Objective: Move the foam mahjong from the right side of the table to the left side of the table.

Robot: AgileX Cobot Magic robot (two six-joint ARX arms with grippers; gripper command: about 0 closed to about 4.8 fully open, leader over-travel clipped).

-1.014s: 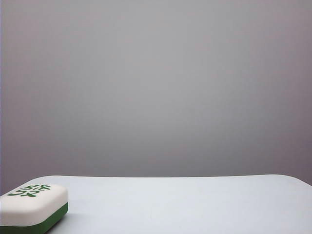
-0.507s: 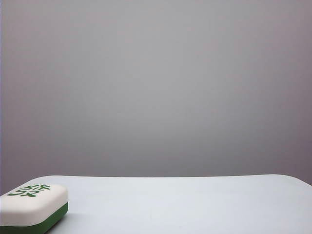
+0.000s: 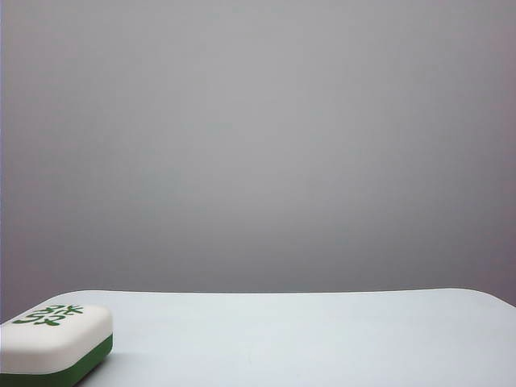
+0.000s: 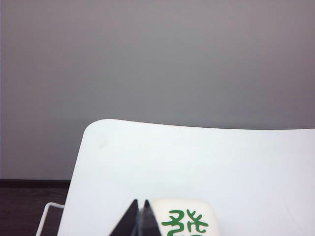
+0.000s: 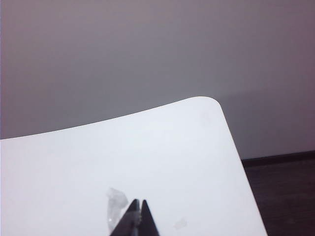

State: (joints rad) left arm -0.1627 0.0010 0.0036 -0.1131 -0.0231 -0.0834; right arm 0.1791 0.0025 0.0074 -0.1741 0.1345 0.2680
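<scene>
Showing in its wrist view with tips pressed together and nothing between them, the left gripper (image 4: 139, 210) sits above the table (image 4: 197, 162), the foam mahjong (image 4: 184, 219) just beside its tips, apart from them as far as can be told. Right gripper (image 5: 136, 210): tips likewise closed on nothing, over bare tabletop near a rounded corner. Exterior view: foam mahjong (image 3: 55, 343) lies flat at the left edge of the table (image 3: 322, 339), cream top and green character up, dark green base below; neither gripper appears there.
</scene>
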